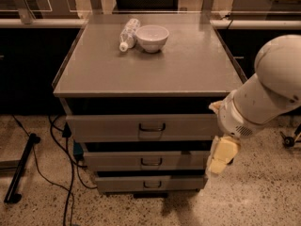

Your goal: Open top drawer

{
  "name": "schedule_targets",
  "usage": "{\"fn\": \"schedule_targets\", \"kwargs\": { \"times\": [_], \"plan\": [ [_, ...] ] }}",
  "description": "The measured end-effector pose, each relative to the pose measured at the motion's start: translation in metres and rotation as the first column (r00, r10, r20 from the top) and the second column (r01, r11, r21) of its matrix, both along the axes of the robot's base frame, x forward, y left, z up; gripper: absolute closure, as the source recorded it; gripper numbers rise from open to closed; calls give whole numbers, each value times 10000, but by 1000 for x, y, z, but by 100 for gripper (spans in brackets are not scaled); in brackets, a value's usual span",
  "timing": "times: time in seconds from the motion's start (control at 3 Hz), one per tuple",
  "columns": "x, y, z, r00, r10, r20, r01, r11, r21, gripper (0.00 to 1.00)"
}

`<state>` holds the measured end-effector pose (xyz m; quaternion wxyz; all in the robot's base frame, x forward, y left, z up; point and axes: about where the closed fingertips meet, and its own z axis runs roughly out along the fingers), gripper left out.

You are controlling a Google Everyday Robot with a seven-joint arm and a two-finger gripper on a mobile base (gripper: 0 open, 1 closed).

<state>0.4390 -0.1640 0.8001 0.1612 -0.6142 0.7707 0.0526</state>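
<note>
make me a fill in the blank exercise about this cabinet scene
1. The cabinet has ___ drawers.
2. The bowl and the bottle sit on ___ of the cabinet.
3. The gripper hangs off the cabinet's right edge in the picture, level with the ___ drawer.
4. The top drawer has its handle at its ___.
Missing words: three; top; top; centre.

A white bowl (152,36) sits just beside a lying plastic bottle (128,34) — black cables (60,147) cross the floor (263,197).
</note>
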Motion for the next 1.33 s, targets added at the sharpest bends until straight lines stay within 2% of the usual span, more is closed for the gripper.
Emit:
{"fn": "schedule_targets", "kwargs": {
  "times": [0.33, 0.67, 1.0, 1.33],
  "plan": [
    [8, 4, -31, 9997, 172, -178, -171, 9998, 81, 0],
    [16, 6, -52, 9997, 247, -6, -247, 9990, 378, 0],
    [21, 6, -63, 9976, 288, 628, -336, 9965, 765, 0],
    [26, 6, -72, 9870, 1040, 1229, -1137, 9907, 750, 0]
  ]
}}
